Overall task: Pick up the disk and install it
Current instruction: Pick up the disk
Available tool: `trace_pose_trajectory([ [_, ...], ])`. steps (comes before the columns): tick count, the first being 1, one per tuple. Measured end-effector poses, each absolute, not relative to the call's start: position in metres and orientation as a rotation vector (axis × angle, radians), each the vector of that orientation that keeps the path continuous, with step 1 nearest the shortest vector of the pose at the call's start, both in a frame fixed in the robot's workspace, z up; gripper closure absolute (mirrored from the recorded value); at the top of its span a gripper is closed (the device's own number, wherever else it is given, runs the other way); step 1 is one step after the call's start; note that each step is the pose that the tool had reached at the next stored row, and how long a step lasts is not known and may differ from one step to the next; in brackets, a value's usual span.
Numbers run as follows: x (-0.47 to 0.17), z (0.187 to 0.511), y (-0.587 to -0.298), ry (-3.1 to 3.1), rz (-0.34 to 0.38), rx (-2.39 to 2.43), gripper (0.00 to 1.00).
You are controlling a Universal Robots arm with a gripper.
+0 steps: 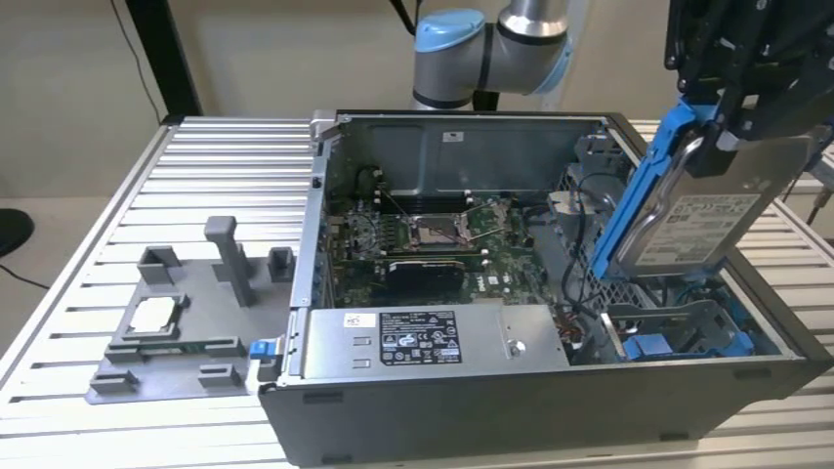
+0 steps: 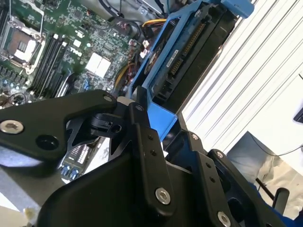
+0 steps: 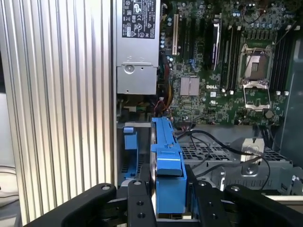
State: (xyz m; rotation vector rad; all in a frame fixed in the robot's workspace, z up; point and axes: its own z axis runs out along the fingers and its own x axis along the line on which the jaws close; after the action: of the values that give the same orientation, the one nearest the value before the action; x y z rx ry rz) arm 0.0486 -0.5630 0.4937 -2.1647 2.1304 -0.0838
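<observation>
Disk [image 1: 690, 210] of dull silver-grey metal with a white paper label [image 1: 688, 230], smooth blue plastic frame [image 1: 639, 195] round it, gripper [image 1: 725, 132] in matt black metal, ribbed bare aluminium table [image 1: 195, 176], matt grey metal computer case [image 1: 521, 415], matt grey plastic fixture [image 1: 170, 376]

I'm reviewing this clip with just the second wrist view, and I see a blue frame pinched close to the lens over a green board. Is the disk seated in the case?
Observer: No. In the exterior view the gripper holds the disk by its upper end. It is nearly upright over the drive bay, at the exterior view's right of the case.
Operator: Which way does it face?
Observer: Its white label is turned toward the exterior camera.
Operator: Is anything beside the case?
Observer: A grey fixture sits on the table at the exterior view's left, with a small square chip on it.
</observation>
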Motion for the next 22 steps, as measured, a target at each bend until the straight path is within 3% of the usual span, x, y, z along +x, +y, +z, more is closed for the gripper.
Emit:
trace_pose_trajectory([
  [14,0.074,0.469,-0.589,2.131,-0.083,-2.165,1.0],
  [22,0.074,0.462,-0.588,2.134,-0.082,-2.16,1.0],
])
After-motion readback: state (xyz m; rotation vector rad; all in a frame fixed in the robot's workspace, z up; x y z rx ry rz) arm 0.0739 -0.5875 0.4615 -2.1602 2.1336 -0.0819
